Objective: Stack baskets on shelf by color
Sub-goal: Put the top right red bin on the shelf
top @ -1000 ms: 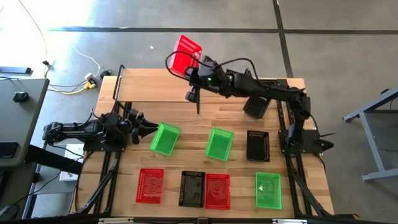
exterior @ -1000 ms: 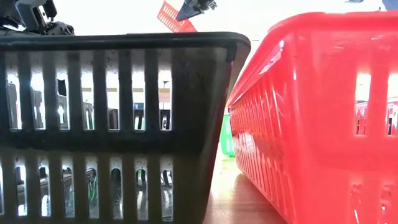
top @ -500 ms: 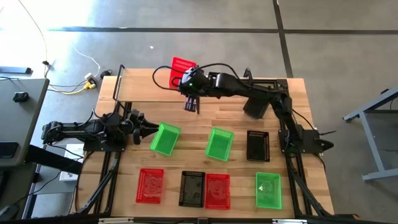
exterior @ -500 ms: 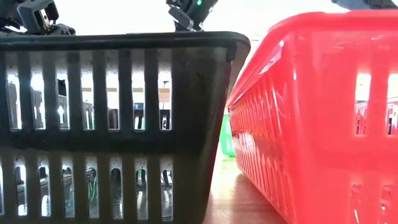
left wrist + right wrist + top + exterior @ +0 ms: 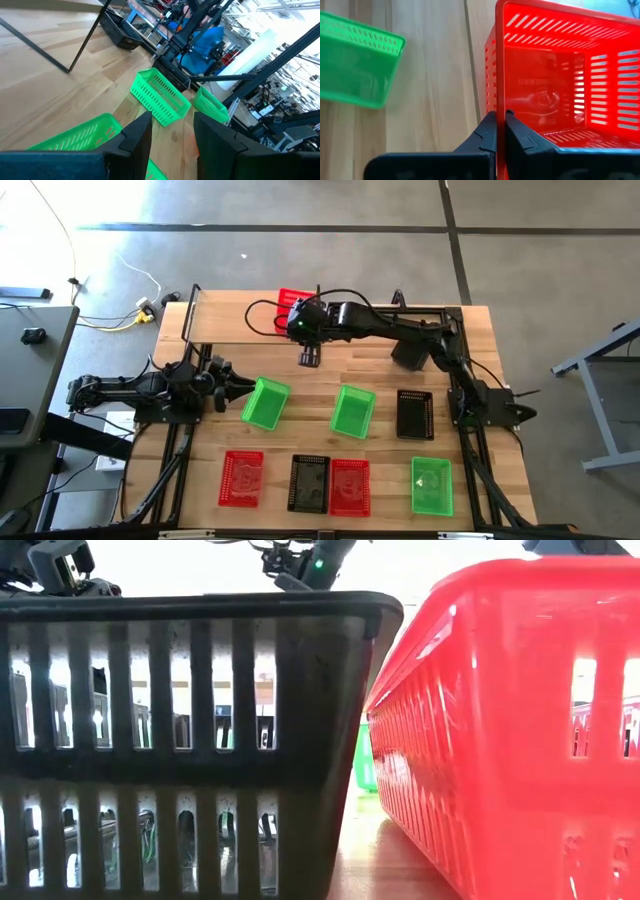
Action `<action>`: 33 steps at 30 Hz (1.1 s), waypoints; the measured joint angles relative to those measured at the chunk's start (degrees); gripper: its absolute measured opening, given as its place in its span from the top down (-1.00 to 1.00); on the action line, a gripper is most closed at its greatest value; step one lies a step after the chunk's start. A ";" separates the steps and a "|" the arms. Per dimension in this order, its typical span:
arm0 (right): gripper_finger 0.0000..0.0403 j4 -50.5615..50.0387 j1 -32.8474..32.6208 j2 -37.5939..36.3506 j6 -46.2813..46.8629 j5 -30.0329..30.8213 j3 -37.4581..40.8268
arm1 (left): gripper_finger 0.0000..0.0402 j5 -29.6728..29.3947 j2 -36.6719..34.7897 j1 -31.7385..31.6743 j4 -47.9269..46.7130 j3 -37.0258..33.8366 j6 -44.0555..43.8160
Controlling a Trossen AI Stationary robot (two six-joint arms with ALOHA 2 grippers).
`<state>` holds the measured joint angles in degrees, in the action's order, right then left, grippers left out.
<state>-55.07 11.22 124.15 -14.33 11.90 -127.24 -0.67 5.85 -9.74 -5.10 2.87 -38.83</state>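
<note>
Looking down from the high cam, the right gripper [image 5: 300,315] sits over the shelf [image 5: 225,320], clamped on the rim of a red basket [image 5: 291,300]. Right wrist cam makes the grip clear: fingers [image 5: 490,131] pinched tight on that basket's near wall, which the top view doesn't really show. It also catches a green basket [image 5: 357,60] lower down on the table.

Left gripper [image 5: 238,383] waits at the table's [image 5: 380,380] left side, fingers apart, nothing in them, just beside another green basket [image 5: 265,403]. Its wrist cam sees a 2nd green one [image 5: 160,96] and a black one [image 5: 119,27] farther off.

Low cam is mostly blocked by a black basket [image 5: 190,730] and a red basket [image 5: 510,730] right up front.

No readable writing anywhere; some molded marks on the red basket floor, can't make them out.

Shelf left of the held basket is bare plank.
</note>
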 joint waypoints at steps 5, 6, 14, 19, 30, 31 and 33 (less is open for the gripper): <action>1.00 -0.18 0.00 0.71 -1.56 0.02 0.00 | 0.33 0.00 -0.02 0.01 0.01 0.00 0.02; 1.00 -0.25 0.00 0.71 -2.24 -0.05 0.00 | 0.33 -0.01 -0.01 0.02 0.03 0.00 0.02; 1.00 0.12 0.04 1.28 -6.24 -0.28 0.02 | 0.33 -0.02 -0.01 0.02 0.02 -0.01 0.02; 1.00 0.05 0.60 1.28 -6.75 -0.18 0.02 | 0.33 -0.02 -0.02 0.02 0.05 -0.02 0.01; 1.00 -0.82 1.53 1.34 -6.74 -1.33 0.28 | 0.33 -0.01 -0.01 0.02 0.24 -0.02 0.00; 1.00 -0.81 1.53 1.34 -6.74 -1.35 0.28 | 0.33 -0.02 -0.02 0.02 0.24 -0.02 -0.02; 0.99 -0.81 1.53 1.34 -6.74 -1.25 0.28 | 0.33 -0.02 -0.01 0.02 0.24 -0.02 -0.02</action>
<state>-55.88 12.75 125.49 -21.08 10.65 -126.96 -0.69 5.84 -9.72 -4.86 2.85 -38.85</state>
